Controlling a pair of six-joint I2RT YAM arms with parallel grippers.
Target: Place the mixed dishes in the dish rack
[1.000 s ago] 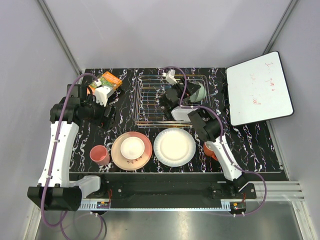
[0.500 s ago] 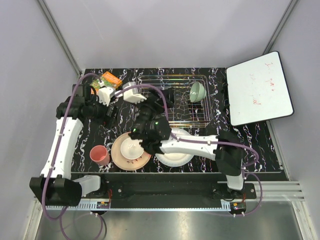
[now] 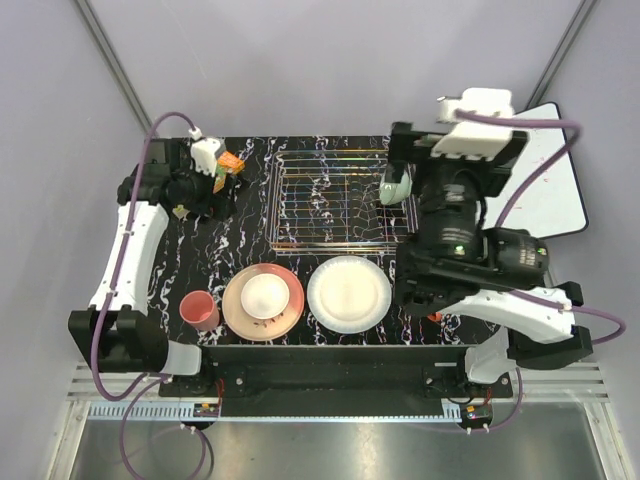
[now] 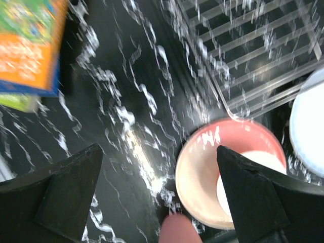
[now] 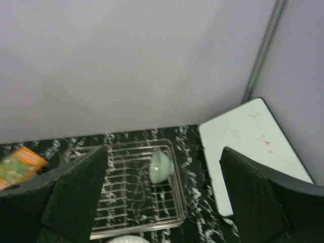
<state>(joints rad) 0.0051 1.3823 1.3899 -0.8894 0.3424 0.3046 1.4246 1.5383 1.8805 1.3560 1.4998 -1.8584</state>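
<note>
Nearest you, only an orange sliver of the mug (image 3: 432, 316) shows under the right arm. The pink tumbler (image 3: 200, 310), the cream bowl (image 3: 265, 294) on its pink-rimmed plate (image 3: 238, 322) and the smooth white plate (image 3: 349, 293) sit in plain view. Your left arm stretches up the left side, its claw (image 4: 159, 152) wide open and empty in a blurred view, while your right arm stands high with its claw (image 5: 164, 152) spread and empty. Farther back, the thin silvery wire rack (image 3: 330, 205) holds the pale green bowl (image 5: 161, 167) tipped on edge at its right end.
</note>
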